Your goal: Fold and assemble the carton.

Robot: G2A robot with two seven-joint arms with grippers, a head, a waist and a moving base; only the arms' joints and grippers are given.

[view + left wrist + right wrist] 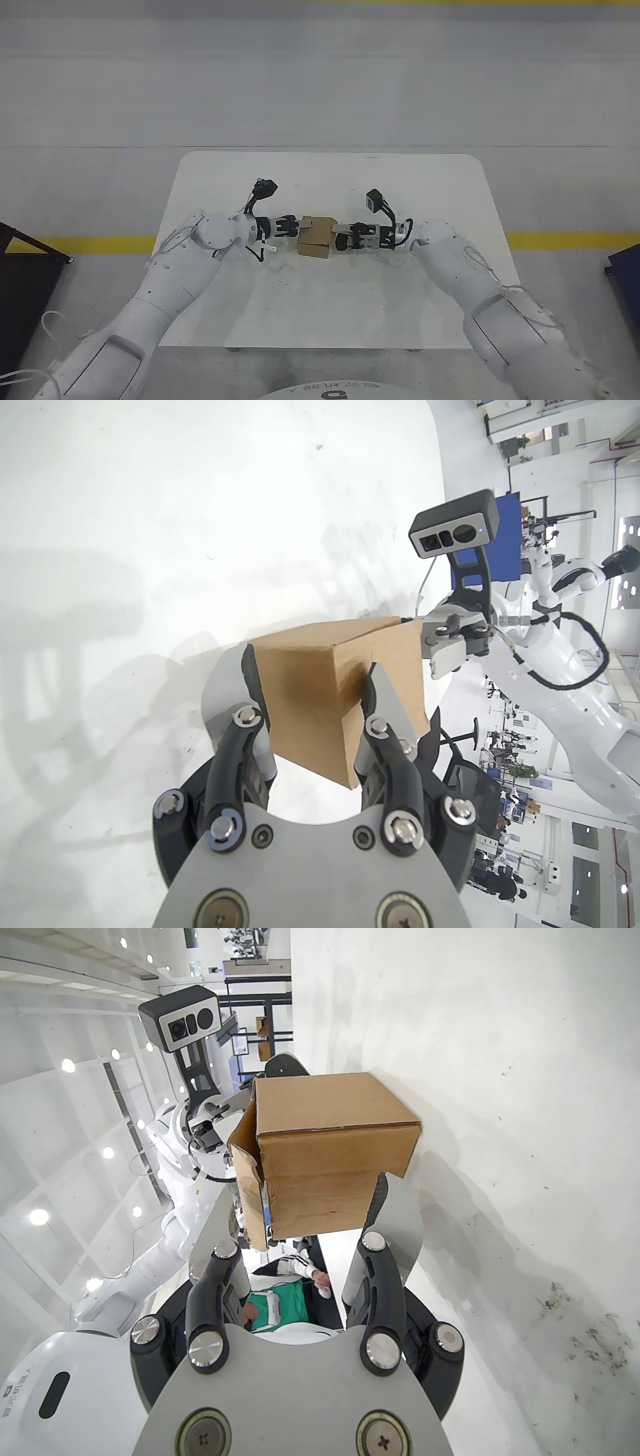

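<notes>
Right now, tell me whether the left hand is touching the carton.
Touching. In the left wrist view the left hand clamps the carton, a pad pressed on each side.

The white tabletop (420,180) had rounded corners and carried scattered dark specks (590,1343) and scuffs. A brown carton (318,237) sat near its centre, a little toward 9 o'clock; whether it touched the surface was unclear.

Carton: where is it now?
Top view: the carton is over the table's middle, between the left gripper, whose jaws clamp it, and the right gripper.
</notes>
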